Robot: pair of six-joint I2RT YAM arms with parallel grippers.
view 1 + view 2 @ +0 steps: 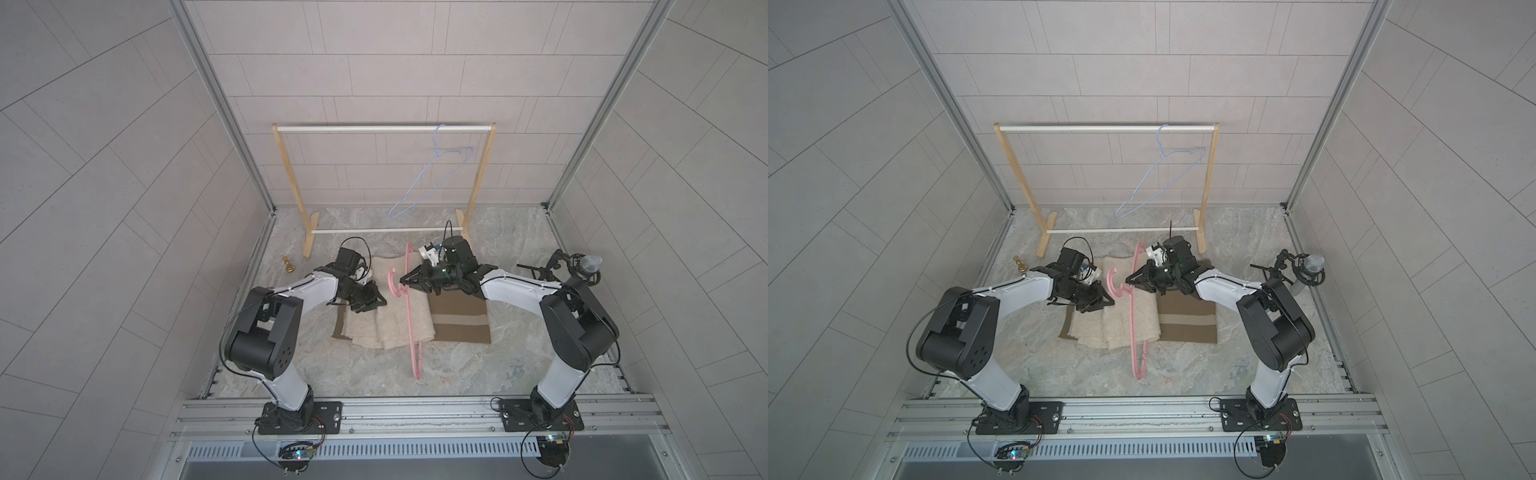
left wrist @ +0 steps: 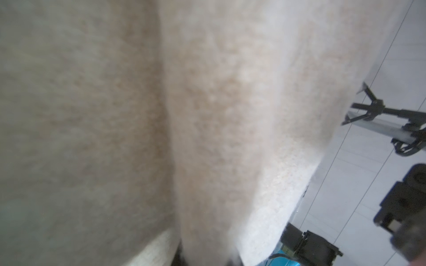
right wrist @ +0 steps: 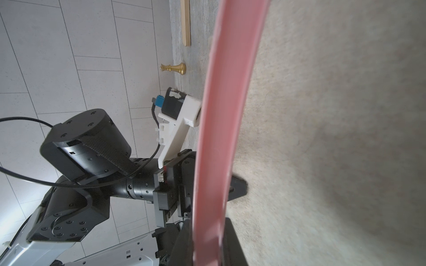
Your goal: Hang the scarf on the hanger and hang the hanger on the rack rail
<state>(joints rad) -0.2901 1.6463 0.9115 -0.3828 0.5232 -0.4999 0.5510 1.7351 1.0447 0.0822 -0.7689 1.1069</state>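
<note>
1. The left gripper [image 1: 380, 302] is pinched together on the left part of the scarf [image 1: 395, 328].
2. The right gripper [image 1: 402, 281] is clamped on the pink hanger [image 1: 411, 316].
3. The scarf lies in the middle of the table [image 1: 457, 365], passed through the pink hanger.

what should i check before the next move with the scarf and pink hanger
1. right pincer shut on the pink hanger near its hook: ok
2. left pincer shut on a fold of the scarf: ok
3. how much cloth that grip holds: cannot tell
4. scarf draped over the hanger: ok, it goes through the hanger over its bottom bar
5. rack rail has room beside the blue hanger: ok
</note>
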